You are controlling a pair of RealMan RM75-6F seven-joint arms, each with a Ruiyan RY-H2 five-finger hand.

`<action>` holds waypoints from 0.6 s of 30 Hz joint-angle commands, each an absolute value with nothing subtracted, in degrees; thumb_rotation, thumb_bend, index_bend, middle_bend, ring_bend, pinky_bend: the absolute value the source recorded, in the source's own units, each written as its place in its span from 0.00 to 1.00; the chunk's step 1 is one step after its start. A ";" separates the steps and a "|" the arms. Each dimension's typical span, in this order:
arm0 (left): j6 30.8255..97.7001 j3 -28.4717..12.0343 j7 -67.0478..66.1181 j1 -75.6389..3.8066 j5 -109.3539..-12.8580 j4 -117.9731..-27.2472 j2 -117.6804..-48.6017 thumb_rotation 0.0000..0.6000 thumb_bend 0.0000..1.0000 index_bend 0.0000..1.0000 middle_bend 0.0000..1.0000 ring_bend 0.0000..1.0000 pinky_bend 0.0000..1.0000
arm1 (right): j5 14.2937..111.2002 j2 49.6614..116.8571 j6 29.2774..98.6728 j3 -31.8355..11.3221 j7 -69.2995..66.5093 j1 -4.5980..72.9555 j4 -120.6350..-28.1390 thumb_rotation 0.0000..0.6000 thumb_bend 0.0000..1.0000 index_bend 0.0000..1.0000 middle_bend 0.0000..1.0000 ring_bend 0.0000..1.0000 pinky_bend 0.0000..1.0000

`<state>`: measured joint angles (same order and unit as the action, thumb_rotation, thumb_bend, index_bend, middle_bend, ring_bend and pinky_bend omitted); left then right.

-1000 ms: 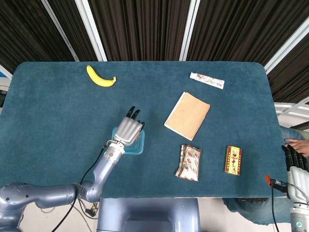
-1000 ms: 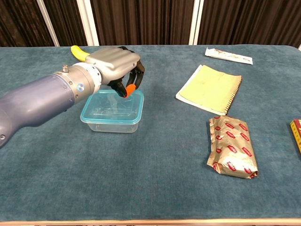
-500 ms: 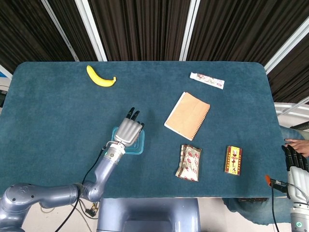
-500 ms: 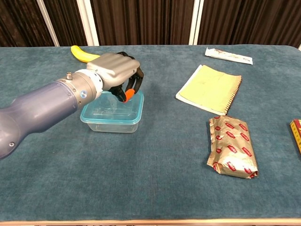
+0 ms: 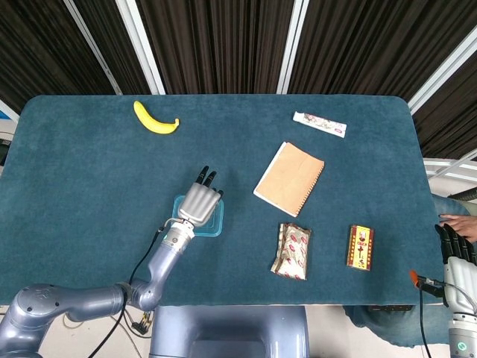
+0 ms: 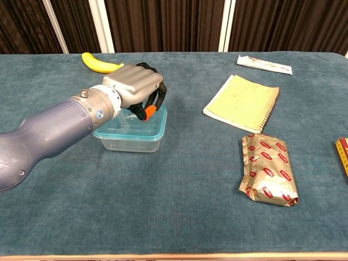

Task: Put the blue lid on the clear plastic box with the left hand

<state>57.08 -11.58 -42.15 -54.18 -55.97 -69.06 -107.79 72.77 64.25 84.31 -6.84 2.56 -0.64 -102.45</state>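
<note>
Yellow banana (image 5: 155, 118) — teal table (image 5: 82, 179) — blue lid (image 6: 155, 132).

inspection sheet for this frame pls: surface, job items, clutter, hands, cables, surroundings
Surface: teal cloth table, flat.
Job's things: clear plastic box with blue lid on top; seating cannot be told.
Clutter: banana, tube, notebook, foil packet, small yellow box.
Hands: left hand over the box, fingers curled down onto the lid; right hand off the table's right edge, state unclear.
Cables: black cable along left arm; black cable by right arm.
Surroundings: dark slatted wall.
</note>
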 commanded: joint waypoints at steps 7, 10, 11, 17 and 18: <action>56.78 -11.46 -42.06 -54.02 -56.12 -68.44 -108.24 1.00 0.56 0.69 0.56 0.09 0.00 | 72.82 64.27 84.36 -6.83 2.55 -0.64 -102.45 1.00 0.27 0.04 0.00 0.00 0.00; 56.79 -11.45 -42.09 -53.97 -56.25 -68.48 -108.25 1.00 0.56 0.69 0.56 0.09 0.00 | 72.86 64.28 84.37 -6.82 2.56 -0.63 -102.44 1.00 0.27 0.04 0.00 0.00 0.00; 56.76 -11.44 -42.14 -53.94 -56.23 -68.50 -108.25 1.00 0.56 0.69 0.56 0.09 0.00 | 72.88 64.30 84.38 -6.82 2.58 -0.63 -102.44 1.00 0.27 0.04 0.00 0.00 0.00; 56.28 -11.17 -42.62 -53.82 -55.85 -68.30 -108.38 1.00 0.56 0.69 0.56 0.09 0.00 | 72.93 64.31 84.45 -6.81 2.56 -0.65 -102.42 1.00 0.27 0.04 0.00 0.00 0.00; 56.20 -11.13 -42.70 -53.82 -55.79 -68.22 -108.42 1.00 0.56 0.69 0.55 0.09 0.00 | 72.94 64.31 84.46 -6.81 2.56 -0.65 -102.41 1.00 0.27 0.04 0.00 0.00 0.00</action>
<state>56.21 -11.14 -42.69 -53.82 -55.81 -68.23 -108.41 72.94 64.31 84.46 -6.81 2.56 -0.65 -102.41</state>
